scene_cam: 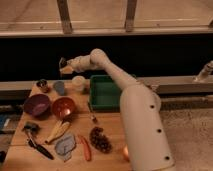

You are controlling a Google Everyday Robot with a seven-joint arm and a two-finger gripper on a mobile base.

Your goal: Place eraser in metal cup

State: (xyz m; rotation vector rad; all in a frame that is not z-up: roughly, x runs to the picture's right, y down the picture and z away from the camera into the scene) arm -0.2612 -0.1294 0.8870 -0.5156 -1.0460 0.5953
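My gripper (63, 65) is raised above the back left of the wooden table, up and to the right of the metal cup. A tiny tan chunk, the eraser (65, 70), shows at its fingertips, and the gripper is shut on it. The metal cup (42, 85) is small, dark and shiny. It stands upright at the table's back left corner. The gripper is apart from the cup and higher than it, roughly over the blue-grey cup.
A blue-grey cup (59, 87) and a white cup (78, 83) stand right of the metal cup. A green tray (105, 80) is at the back right. In front are a purple bowl (36, 105), a red bowl (63, 107), a banana (57, 131), grapes (100, 139) and a black brush (39, 146).
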